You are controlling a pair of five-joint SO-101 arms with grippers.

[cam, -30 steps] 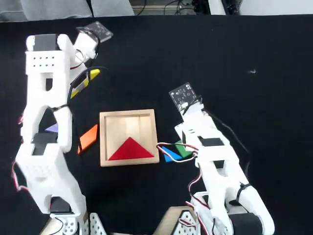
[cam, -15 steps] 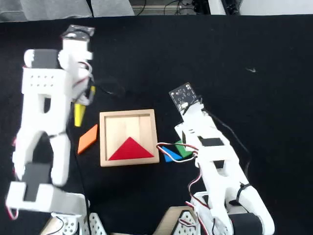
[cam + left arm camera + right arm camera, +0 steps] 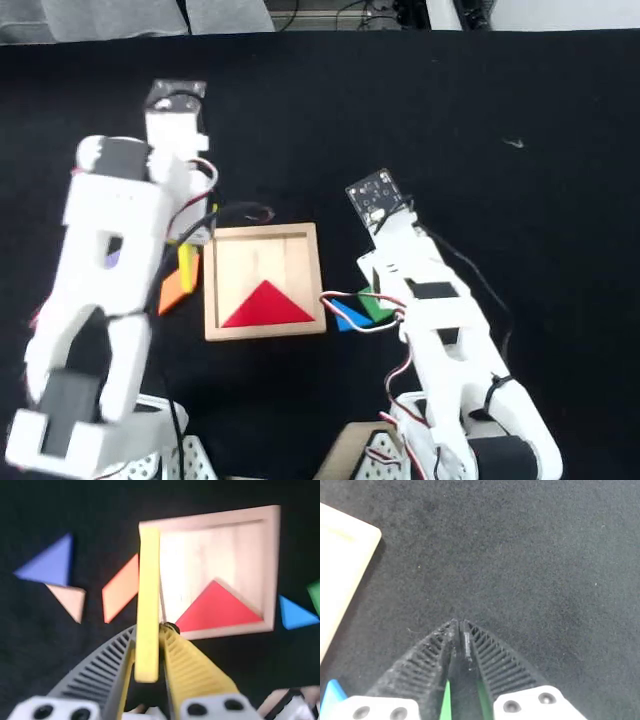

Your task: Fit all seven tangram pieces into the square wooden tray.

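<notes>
Seen from above, the left arm has swung in over the past second from the far side of the black table (image 3: 520, 250). It has carried a flat yellow piece (image 3: 148, 605) to the rim of the square wooden tray (image 3: 263, 233) on that arm's side. The left gripper (image 3: 149, 632) pinches the piece on its thin edge, so its outline is hard to read; it may be a triangle. It hangs above the rim and an orange parallelogram (image 3: 176, 288) lying just outside the tray.

One red triangle (image 3: 266, 305) lies flat in the tray against one wall. A violet-blue triangle (image 3: 47, 565) and a pale tan triangle (image 3: 69, 601) sit close together, well apart from the tray.

The right gripper (image 3: 459, 627) has its fingers pressed together on nothing, near a small blue triangle (image 3: 347, 319) and a green piece (image 3: 377, 303) beside the tray.

The yellow piece looks set to go in second. It likely needs shifting over the opening and laying flat.
</notes>
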